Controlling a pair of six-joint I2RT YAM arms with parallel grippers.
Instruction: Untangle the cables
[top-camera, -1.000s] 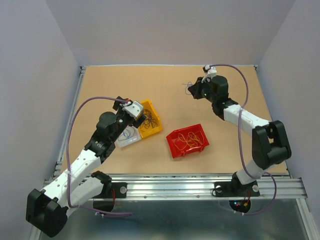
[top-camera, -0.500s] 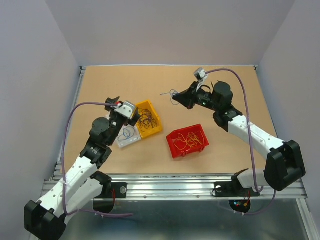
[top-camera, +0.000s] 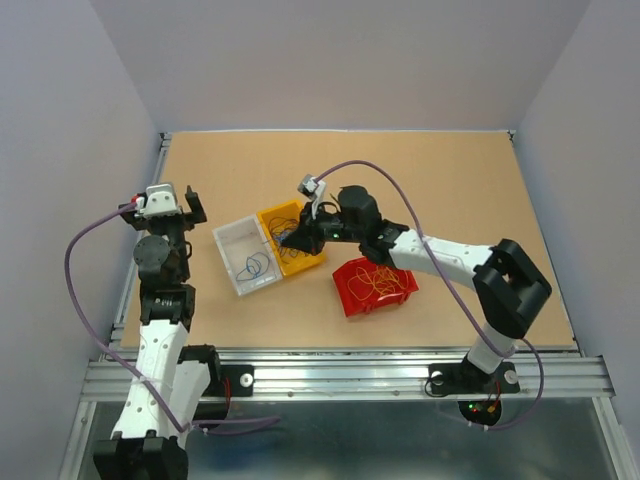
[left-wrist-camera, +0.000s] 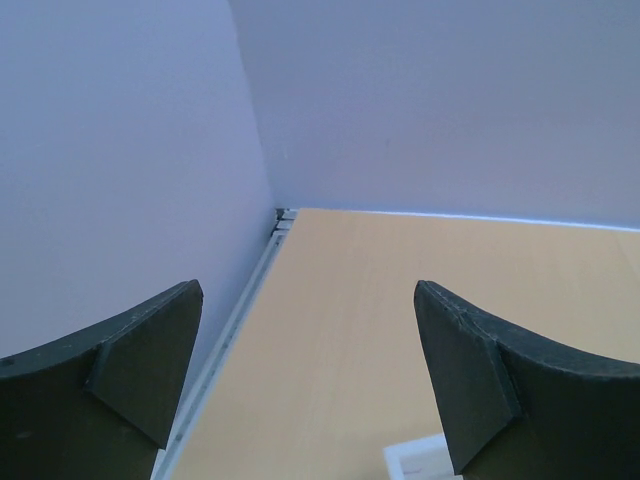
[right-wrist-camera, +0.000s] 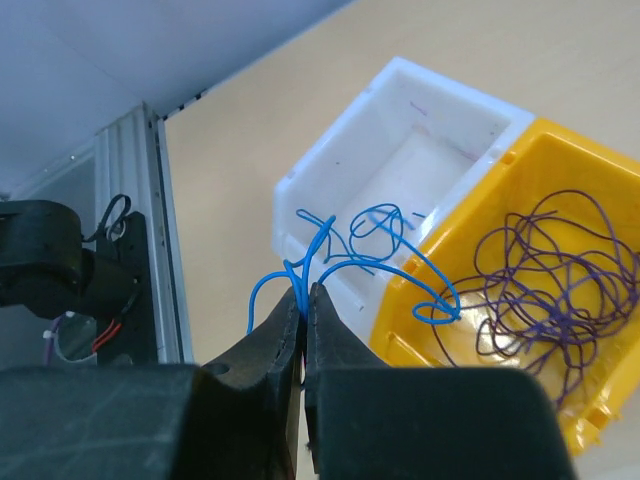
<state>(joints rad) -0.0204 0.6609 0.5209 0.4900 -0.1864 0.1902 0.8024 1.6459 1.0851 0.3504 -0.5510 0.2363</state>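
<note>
My right gripper (right-wrist-camera: 305, 290) is shut on a thin blue cable (right-wrist-camera: 318, 255). Its loops hang over the seam between the white bin (right-wrist-camera: 330, 180) and the yellow bin (right-wrist-camera: 420, 350). From above, the right gripper (top-camera: 286, 242) reaches over the yellow bin (top-camera: 312, 262), which holds a tangle of dark purple cables (right-wrist-camera: 540, 270). Another blue cable (top-camera: 255, 266) lies in the white bin (top-camera: 228, 232). Yellow-orange cables (top-camera: 375, 280) fill the red bin (top-camera: 352, 303). My left gripper (top-camera: 168, 200) stands open and empty by the table's left edge, its fingers (left-wrist-camera: 140, 370) wide apart.
A metal rail (top-camera: 150, 200) runs along the table's left edge, next to the left arm. Lilac walls close in the left, far and right sides. The right arm's purple hose (top-camera: 400, 195) arcs over the middle of the table.
The right arm has swung from the far side of the table down to the bins, carrying the blue cable. The left arm has pulled back from the bins to the left edge.
</note>
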